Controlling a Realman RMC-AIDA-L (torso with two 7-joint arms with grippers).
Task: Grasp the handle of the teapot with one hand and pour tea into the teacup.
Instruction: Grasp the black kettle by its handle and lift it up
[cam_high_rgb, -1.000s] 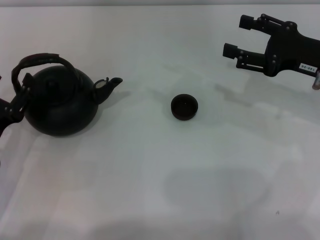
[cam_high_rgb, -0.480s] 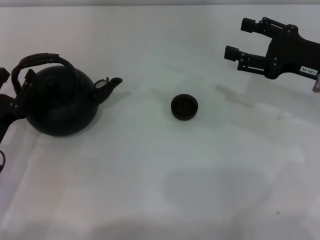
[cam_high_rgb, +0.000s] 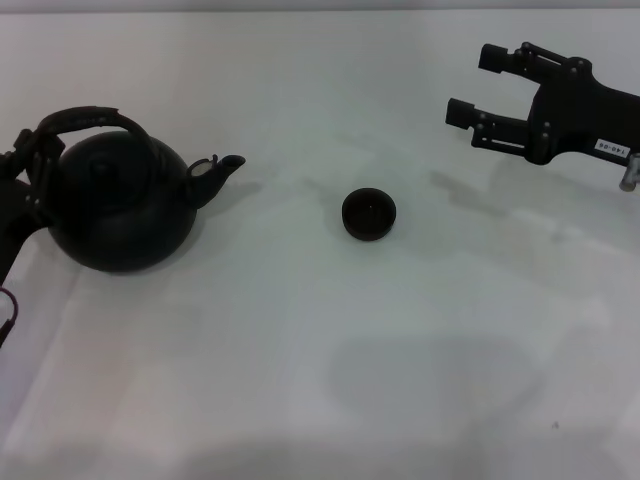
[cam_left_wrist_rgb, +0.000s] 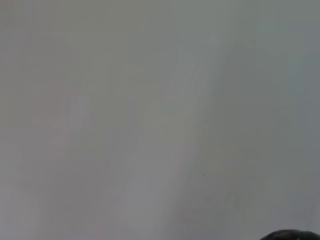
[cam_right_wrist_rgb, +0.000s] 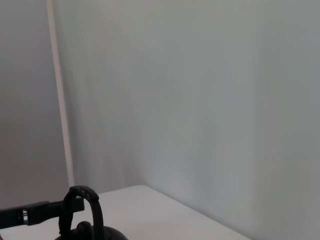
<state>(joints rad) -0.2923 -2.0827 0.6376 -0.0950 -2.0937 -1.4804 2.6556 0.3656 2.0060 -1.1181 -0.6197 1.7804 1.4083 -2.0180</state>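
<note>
Teapot (cam_high_rgb: 120, 205) sits at the table's (cam_high_rgb: 320, 380) far left, spout toward the teacup (cam_high_rgb: 369, 214) mid-table. Left end effector (cam_high_rgb: 25, 175) meets the handle's (cam_high_rgb: 80, 118) left end, finger state unclear. Right end effector (cam_high_rgb: 478, 85) hovers far right, fingers apart.

One teapot (cam_high_rgb: 120, 205) was counted on the white table (cam_high_rgb: 320, 380), and it was fitted with one arched handle (cam_high_rgb: 85, 120), one lid knob (cam_high_rgb: 100, 167) and one short spout (cam_high_rgb: 222, 167). One teacup (cam_high_rgb: 369, 214) was counted, and no second cup was seen. Two grippers were counted: the left gripper (cam_high_rgb: 22, 185), of which only part was shown at the table's left edge, and the right gripper (cam_high_rgb: 483, 88), on which two fingers (cam_high_rgb: 492, 58) were counted, held apart.
</note>
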